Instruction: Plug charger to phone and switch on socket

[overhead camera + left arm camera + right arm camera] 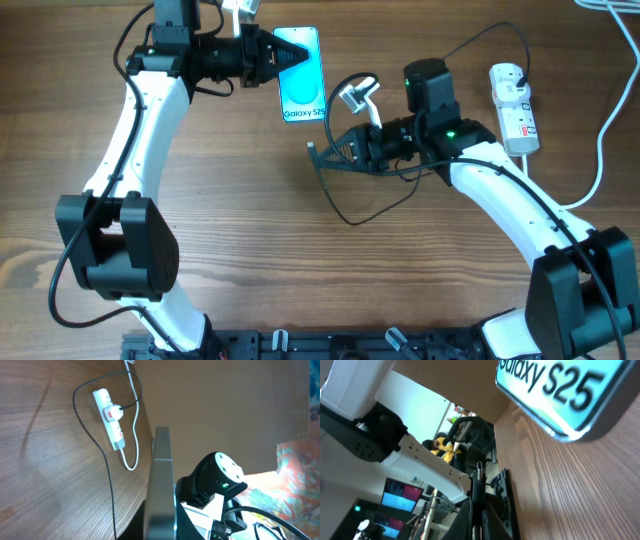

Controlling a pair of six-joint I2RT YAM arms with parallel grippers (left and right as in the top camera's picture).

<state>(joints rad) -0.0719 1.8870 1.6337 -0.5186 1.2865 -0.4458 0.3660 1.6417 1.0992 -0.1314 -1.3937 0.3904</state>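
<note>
Right pincer [478, 491], dark and two-fingered, sits nearest the lens in its own wrist view. Jaws narrow, pinched on the plug end of the long thin black charger cable [352, 221]. The rest of the cable drops below and behind this pincer in a loose loop on the brown wood-grain table [300, 290]. From there it appears to run back to the white oblong power-strip socket [513, 110].

Small rectangular phone with cyan-blue screen [303, 85] lies ahead of the right pincer, its "Galaxy S25" end turned toward the fingertips. Near, but apart: in the overhead view bare wood shows between plug tip and phone edge.

Left pincer [268, 55] is closed on the phone from the side, at the end away from the right pincer. Left wrist view shows the phone edge-on between its jaws.

Socket is well behind the right pincer, out past that arm's wrist. A white adapter sits in it. Neither pincer is near it. Red-marked switch area is visible, but on or off I cannot tell.

Progress, as judged:
- Both things are in hand and the approach is roughly lined up.
- Plug is not yet in the phone's port.
- Switch is not yet pressed.
- Left to do: close the gap, seat the tip, then free a pincer and reach back for the switch.
</note>
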